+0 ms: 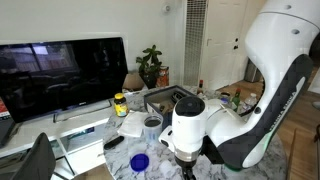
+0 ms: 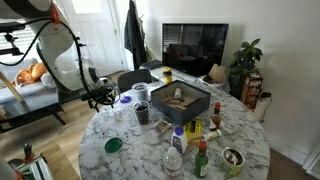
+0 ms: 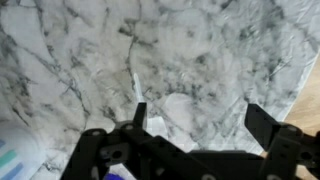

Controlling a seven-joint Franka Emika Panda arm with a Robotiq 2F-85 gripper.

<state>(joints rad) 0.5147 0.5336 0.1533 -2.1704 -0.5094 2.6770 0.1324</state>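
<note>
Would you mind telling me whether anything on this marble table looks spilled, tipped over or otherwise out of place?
A small white bottle lies on its side. The round white marble table is crowded, but the other small bottles near its edge stand upright and no spill shows. The open tool hangs over the marble.

Soft daylight fills the room in both exterior views, strongest at a window (image 2: 97, 22) that blows out to white. The dark television (image 1: 60, 70) carries faint reflections. In the wrist view the marble table (image 3: 200, 50) is evenly lit but soft and grainy, and the gripper (image 3: 200, 118) shows as a near-black, blurred silhouette. All 3 frames are low in resolution.
</note>
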